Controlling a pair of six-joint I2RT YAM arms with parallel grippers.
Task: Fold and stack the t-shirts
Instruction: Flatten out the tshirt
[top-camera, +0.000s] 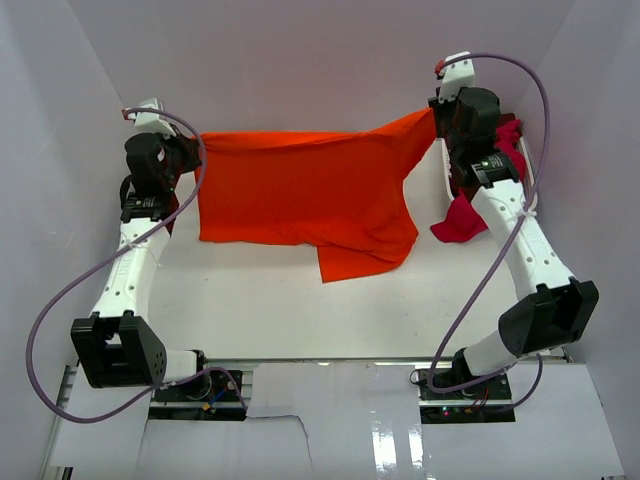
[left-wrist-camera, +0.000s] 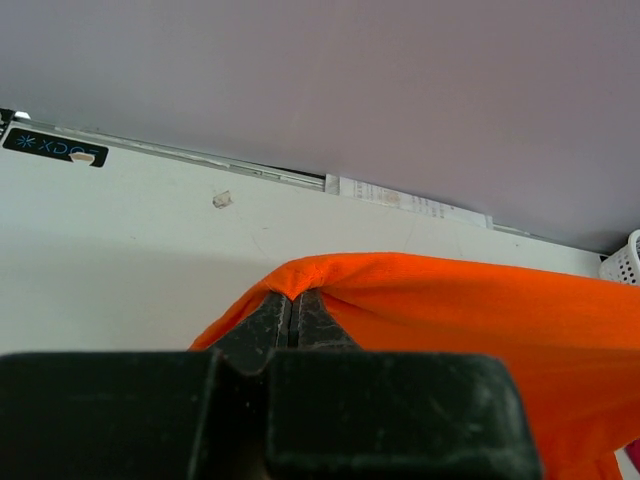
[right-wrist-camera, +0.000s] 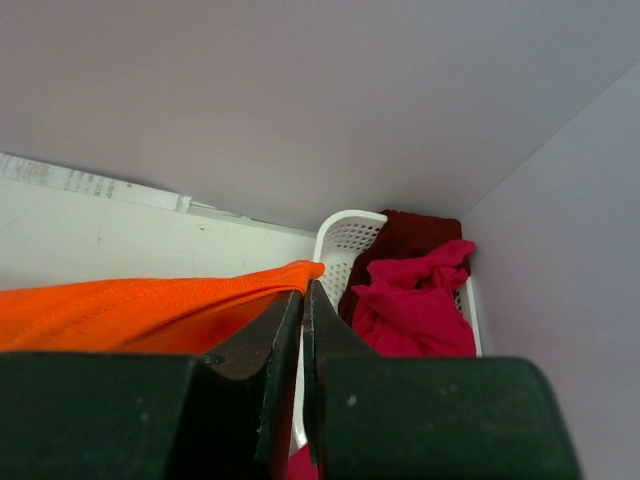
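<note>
A large bright orange t-shirt (top-camera: 300, 195) hangs stretched between my two grippers above the table, its lower part draping onto the surface. My left gripper (top-camera: 188, 152) is shut on its left corner, seen in the left wrist view (left-wrist-camera: 290, 297). My right gripper (top-camera: 440, 115) is shut on its right corner, seen in the right wrist view (right-wrist-camera: 305, 285). A crimson-magenta t-shirt (right-wrist-camera: 415, 300) and a dark red t-shirt (right-wrist-camera: 415, 235) lie crumpled in the white lattice basket (right-wrist-camera: 345, 240) at the right.
The basket (top-camera: 448, 180) stands by the right wall under my right arm, with magenta cloth (top-camera: 460, 222) spilling over its near end. Purple walls close in at back and both sides. White table surface (top-camera: 280, 310) lies in front of the orange shirt.
</note>
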